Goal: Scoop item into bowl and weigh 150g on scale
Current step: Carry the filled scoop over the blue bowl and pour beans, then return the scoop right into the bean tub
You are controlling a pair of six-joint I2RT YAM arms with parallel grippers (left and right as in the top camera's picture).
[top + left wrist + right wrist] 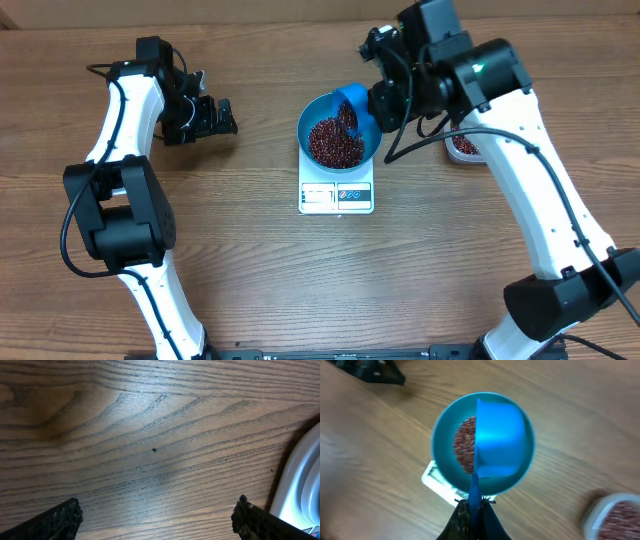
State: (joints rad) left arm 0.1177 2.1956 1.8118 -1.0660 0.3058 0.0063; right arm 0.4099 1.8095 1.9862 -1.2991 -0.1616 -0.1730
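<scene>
A brown wood-grain table [250, 280] fills every view, with a pale sheen, seemingly reflected light, across it.

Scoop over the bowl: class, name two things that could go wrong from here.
The scoop, shut in the right gripper, tips near the rim of the bowl, so beans may spill onto the table. The bowl overhangs the small scale; a knock from the scoop could shift it and spoil the reading.

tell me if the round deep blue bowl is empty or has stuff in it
Partly full: small dark red-brown beans cover the bottom of the round deep blue bowl, below its rim.
</scene>
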